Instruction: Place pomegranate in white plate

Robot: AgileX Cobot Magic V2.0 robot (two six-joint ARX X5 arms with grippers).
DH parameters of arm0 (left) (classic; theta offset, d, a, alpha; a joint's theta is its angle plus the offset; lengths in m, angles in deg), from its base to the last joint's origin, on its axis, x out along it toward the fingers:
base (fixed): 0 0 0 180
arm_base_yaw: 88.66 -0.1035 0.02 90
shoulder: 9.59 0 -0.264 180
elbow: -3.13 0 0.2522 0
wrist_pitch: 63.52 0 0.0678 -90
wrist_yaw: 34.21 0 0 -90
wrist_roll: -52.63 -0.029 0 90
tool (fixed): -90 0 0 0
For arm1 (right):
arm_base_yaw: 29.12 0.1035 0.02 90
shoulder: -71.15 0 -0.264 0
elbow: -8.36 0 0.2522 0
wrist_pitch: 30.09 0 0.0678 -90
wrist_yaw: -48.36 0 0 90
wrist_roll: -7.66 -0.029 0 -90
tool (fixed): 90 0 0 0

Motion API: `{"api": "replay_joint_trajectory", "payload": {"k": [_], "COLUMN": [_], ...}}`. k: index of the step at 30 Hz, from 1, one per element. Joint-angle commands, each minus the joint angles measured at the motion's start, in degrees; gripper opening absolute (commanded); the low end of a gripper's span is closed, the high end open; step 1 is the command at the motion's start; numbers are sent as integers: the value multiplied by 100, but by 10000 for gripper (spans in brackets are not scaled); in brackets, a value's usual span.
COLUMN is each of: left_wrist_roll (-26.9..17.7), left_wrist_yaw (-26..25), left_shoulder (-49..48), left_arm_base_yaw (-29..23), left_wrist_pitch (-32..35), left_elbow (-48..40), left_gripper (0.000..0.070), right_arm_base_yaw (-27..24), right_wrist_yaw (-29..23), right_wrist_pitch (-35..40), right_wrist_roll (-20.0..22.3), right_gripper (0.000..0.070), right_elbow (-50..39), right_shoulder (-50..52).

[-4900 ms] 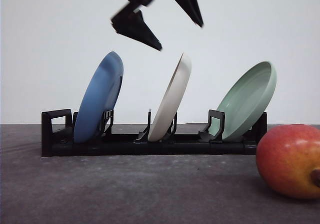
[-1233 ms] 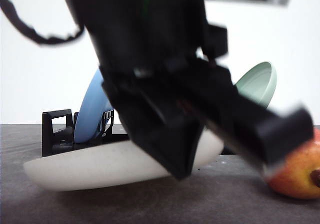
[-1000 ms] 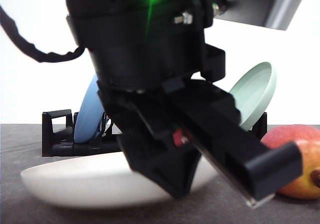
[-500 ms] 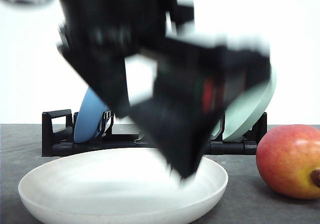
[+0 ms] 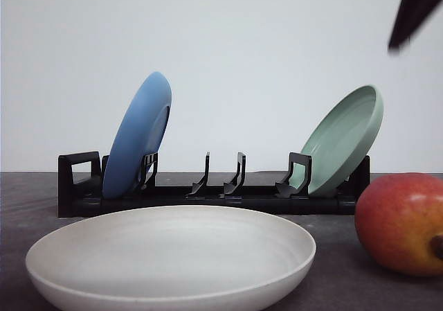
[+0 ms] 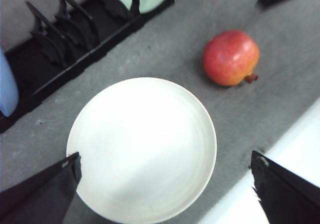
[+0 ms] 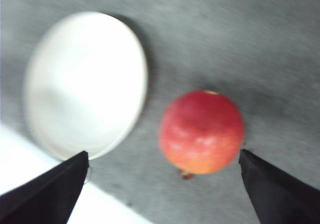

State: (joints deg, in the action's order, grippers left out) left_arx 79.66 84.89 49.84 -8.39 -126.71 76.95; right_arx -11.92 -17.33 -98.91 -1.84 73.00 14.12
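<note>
Two grippers are hanging above the table, each with its fingers spread wide and gripping nothing: the left gripper over the white plate, the right gripper over the pomegranate. Seen from the front, the pomegranate is resting on the table at the plate's 3 o'clock, apart from it. Behind them, a black rack is holding a blue plate and a green plate.

Pomegranate beside empty white plate.
</note>
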Motion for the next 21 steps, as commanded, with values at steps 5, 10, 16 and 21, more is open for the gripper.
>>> {"api": "replay_joint_trajectory", "payload": {"k": [5, 10, 16, 21], "left_wrist_roll": [99, 95, 94, 99], "left_wrist_yaw": [-82, -112, -340, -497], "left_shoulder": [-640, -1084, -1510, -1791], "left_arm_base_yaw": [81, 79, 79, 79], "left_wrist_pitch": [-502, -796, -869, -958], "left_elbow": [133, 132, 131, 131], "left_gripper": [663, 663, 663, 663], "right_arm_base_yaw": [281, 459, 585, 692], "right_wrist_yaw": [-425, -630, -726, -799], "right_wrist_pitch": [147, 304, 527, 666], "right_wrist_roll": [-57, -58, -59, -56], "right_gripper": [629, 633, 634, 634], "right_elbow": [90, 90, 90, 90], "right_shoulder": [-862, -1506, -2173, -2635]}}
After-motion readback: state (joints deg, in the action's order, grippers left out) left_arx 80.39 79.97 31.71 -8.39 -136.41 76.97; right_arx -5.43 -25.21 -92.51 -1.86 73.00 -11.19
